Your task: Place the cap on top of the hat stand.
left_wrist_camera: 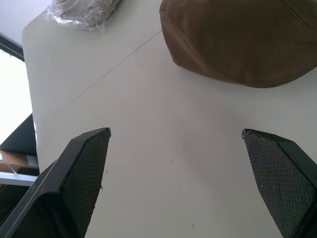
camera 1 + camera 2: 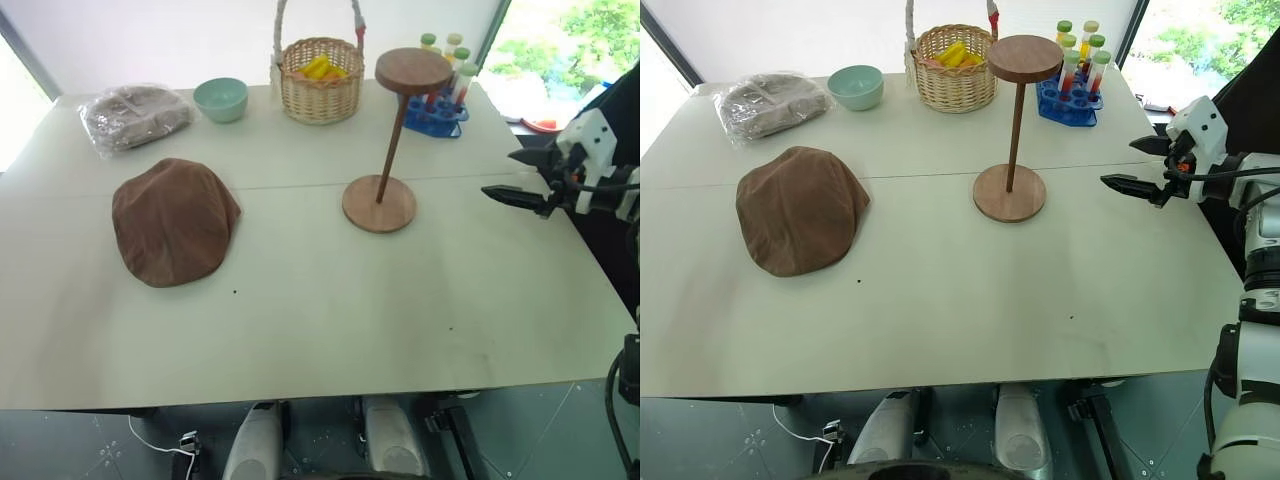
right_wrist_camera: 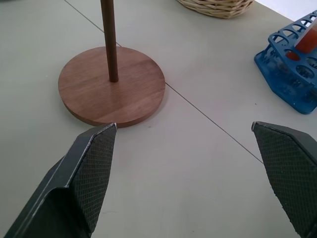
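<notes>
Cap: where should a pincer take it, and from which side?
Probably the cap edge nearest the robot, reached by the left pincer, which is open and already faces that rim. The cap lies flat and soft on the table, so pinching a thin edge suits better than spanning the wide crown.

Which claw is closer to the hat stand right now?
Right. The right claw hangs open just beside the hat stand, facing its base. The left claw is open over bare table on the cap's side, farther from the stand.
</notes>
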You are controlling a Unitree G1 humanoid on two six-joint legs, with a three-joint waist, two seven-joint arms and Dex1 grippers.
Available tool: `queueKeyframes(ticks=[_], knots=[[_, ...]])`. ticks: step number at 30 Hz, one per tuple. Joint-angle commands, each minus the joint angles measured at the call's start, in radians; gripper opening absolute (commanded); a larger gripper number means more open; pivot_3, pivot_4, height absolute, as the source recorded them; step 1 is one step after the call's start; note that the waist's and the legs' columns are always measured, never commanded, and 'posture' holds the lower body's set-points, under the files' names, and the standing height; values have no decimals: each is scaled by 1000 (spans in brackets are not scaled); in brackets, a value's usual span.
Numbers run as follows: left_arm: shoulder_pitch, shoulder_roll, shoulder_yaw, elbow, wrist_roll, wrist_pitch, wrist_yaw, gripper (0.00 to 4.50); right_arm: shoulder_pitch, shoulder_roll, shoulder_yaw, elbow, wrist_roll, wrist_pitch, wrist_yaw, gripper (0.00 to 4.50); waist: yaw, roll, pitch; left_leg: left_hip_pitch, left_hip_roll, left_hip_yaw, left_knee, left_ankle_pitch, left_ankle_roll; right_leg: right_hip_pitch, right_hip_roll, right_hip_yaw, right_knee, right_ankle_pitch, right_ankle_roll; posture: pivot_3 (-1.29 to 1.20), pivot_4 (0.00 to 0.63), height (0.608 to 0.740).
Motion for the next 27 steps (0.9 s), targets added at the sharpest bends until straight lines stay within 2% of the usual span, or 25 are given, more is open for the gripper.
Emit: queueKeyframes(ticks=[1,10,15,23,27], knots=[[2,19,20,-15,-4,3,-15,4446,-34,-19,-31,-43,17,-2,4,4500,0,0,0,0,0,0,0,0,0,0,0,0,0,0,0,0,150,740],[-39,25,10,-33,-23,65,-8,4446,-19,-27,-32,-91,37,56,49,4500,0,0,0,0,0,1,0,0,0,-1,0,2,0,1,1,0,150,740],[-81,31,-32,-112,-58,105,-13,4446,0,-31,-29,-162,38,70,62,4500,1,0,0,0,0,2,0,0,0,-1,0,2,0,1,1,0,150,740],[-87,37,-176,-425,-169,204,-73,4446,103,-57,-48,-539,206,306,153,4500,8,0,0,0,0,2,0,0,0,-1,1,4,0,2,2,0,150,740],[-33,17,-287,-493,-65,78,-69,4446,205,-70,-90,-791,326,459,123,4500,13,0,0,0,1,3,0,0,0,-2,2,5,0,2,2,0,150,740]])
